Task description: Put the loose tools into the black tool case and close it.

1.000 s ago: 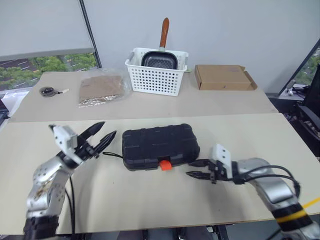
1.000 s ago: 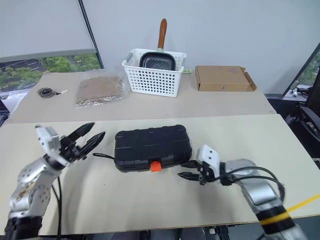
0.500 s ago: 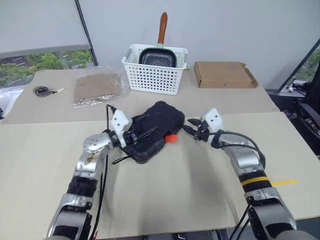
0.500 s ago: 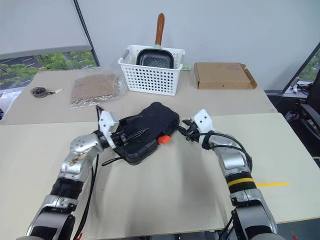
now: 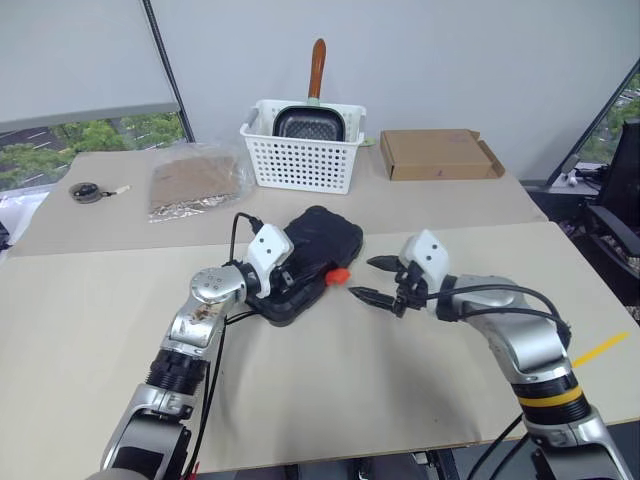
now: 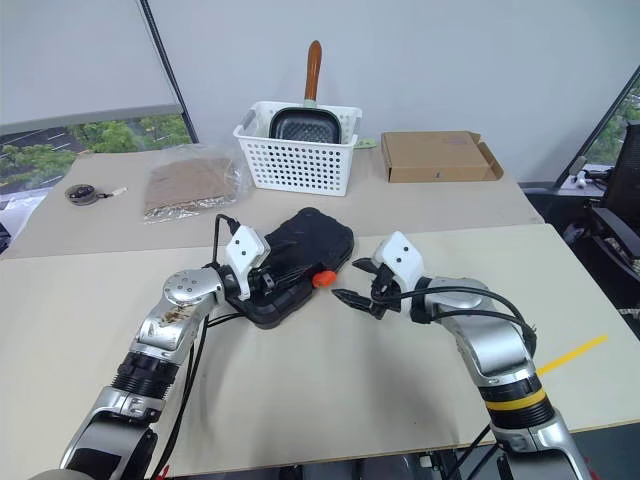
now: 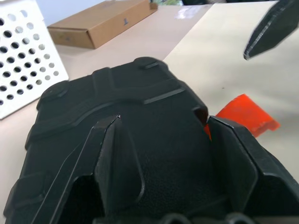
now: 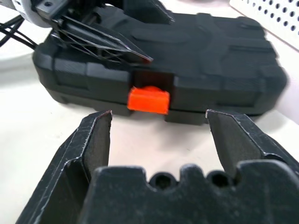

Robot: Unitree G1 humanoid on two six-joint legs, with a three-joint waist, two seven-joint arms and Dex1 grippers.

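Behind the closed black tool case (image 5: 305, 258) and 2 spread grippers (image 5: 372, 281) stands a white basket (image 5: 302, 148).

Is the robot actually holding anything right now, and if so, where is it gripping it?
The left end effector rests on the lid of the black tool case, fingers spread over it; whether it grips cannot be told. The right end effector is open and empty, facing the orange latch.

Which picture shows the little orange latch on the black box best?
The right wrist view: the orange latch sits square and near, on the black tool case. The eye views show it as a small dot; the left wrist view shows it partly behind a finger.
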